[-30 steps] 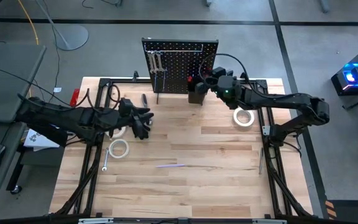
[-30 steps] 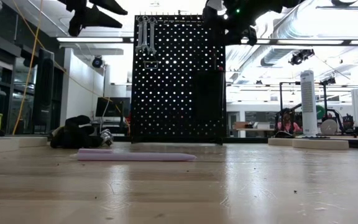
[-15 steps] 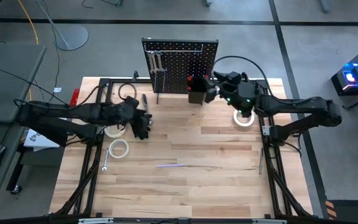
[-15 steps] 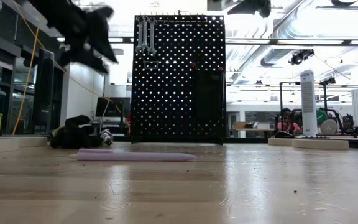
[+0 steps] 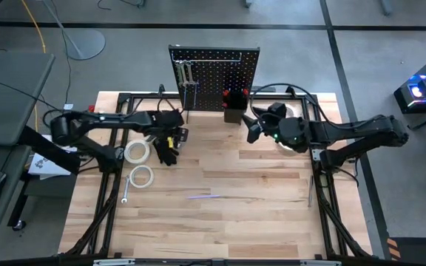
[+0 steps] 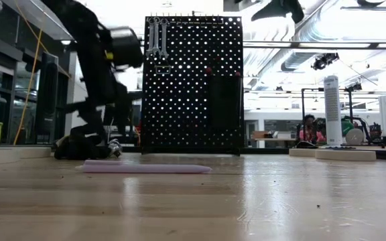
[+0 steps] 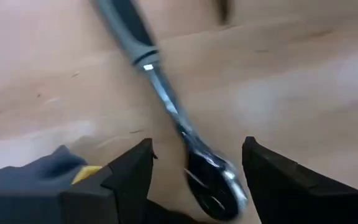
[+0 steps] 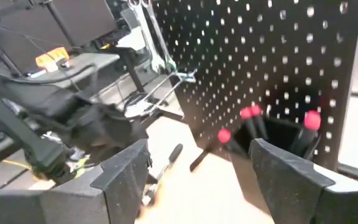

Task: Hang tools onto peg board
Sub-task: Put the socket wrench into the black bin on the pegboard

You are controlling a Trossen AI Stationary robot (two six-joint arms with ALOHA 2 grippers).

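Note:
A ratchet wrench [image 7: 166,93] with a dark handle lies on the wooden table. Its silver head [image 7: 213,183] is between the fingers of my left gripper [image 7: 197,144], which is open, points steeply down and touches nothing I can see. That gripper [image 5: 174,129] is left of the peg board's foot. The black peg board [image 5: 213,70] stands at the far edge, with silver wrenches [image 5: 186,77] hanging on hooks and red-handled screwdrivers [image 8: 250,115] standing in its small bin [image 5: 234,112]. My right gripper [image 8: 199,149] [image 5: 251,127] is open and empty, raised in front of the bin.
A black glove lies just near of the left gripper. Two white tape rolls [image 5: 135,153] [image 5: 140,176] and a small wrench [image 5: 124,191] lie at the left. A third roll [image 5: 291,140] is under the right arm. A thin purple stick [image 5: 202,196] lies mid-table.
My left gripper has swung toward the table's far edge and sunk low over the ratchet wrench, tipping from nearly level to pointing steeply down. My right gripper has drawn back from the peg board's bin toward the near edge, staying high.

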